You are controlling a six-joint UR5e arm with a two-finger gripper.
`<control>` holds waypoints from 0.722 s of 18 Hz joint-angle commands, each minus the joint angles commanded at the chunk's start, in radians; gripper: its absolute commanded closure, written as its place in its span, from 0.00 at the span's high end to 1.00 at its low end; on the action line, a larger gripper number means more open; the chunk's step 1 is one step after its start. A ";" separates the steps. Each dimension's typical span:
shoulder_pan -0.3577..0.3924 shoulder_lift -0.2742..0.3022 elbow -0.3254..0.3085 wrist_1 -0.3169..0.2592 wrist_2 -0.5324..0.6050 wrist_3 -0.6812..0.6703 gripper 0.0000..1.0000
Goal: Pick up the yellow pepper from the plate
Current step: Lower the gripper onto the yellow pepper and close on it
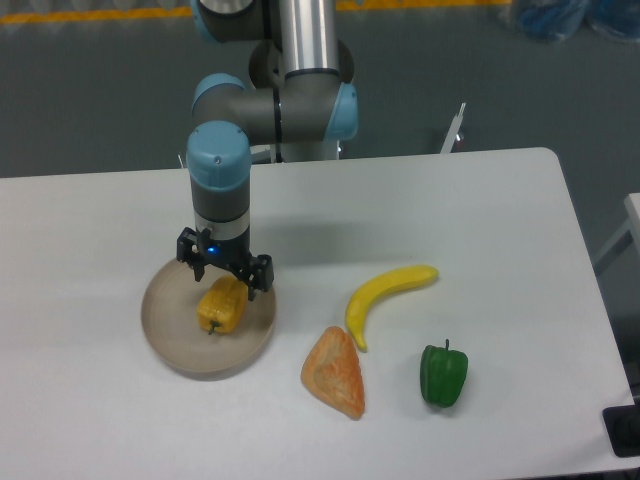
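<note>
Poised directly over the yellow pepper (222, 304): the gripper (224, 277), pointing straight down, jaws spread wide, one finger (189, 265) to the left of the pepper's far end and the other to its right, above the far half of the plate (170, 335). Fingertips level with or just above the pepper's top; contact impossible to judge from this fixed view. Small blue light glowing on the gripper body between the fingers. Above the gripper, the grey wrist with its light-blue cap, rising to the arm's joints at the far edge of the table (120, 210).

Still lying on the plate: the yellow pepper, ridged, yellow-orange, lying lengthwise with its short dark stem toward the camera, roughly central on the plate, slightly toward its right side. Plate itself round, beige-grey, set on the white table.

To the right of the plate, well apart from it: a curved yellow banana (385, 296). Nearer the camera than the banana, just beside its lower end and to the right of the plate: an orange, roughly triangular piece (335, 372), identity unclear. Farther right of the plate than all of these, near the table's front: a green pepper (444, 373), stem up.
</note>
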 joint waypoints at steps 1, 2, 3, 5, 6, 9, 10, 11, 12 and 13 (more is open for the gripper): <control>0.000 -0.006 0.002 0.000 0.000 0.000 1.00; 0.000 -0.008 0.002 0.000 0.002 0.000 1.00; -0.003 -0.015 0.002 0.000 0.002 0.000 1.00; -0.011 -0.023 0.003 0.002 0.009 0.000 1.00; -0.014 -0.028 0.003 0.003 0.018 -0.002 1.00; -0.015 -0.037 0.003 0.020 0.023 -0.002 0.99; -0.014 -0.040 0.003 0.024 0.028 0.000 0.92; -0.015 -0.040 0.005 0.025 0.031 -0.002 0.74; -0.017 -0.041 0.005 0.025 0.031 0.000 0.53; -0.018 -0.041 0.008 0.025 0.031 0.002 0.42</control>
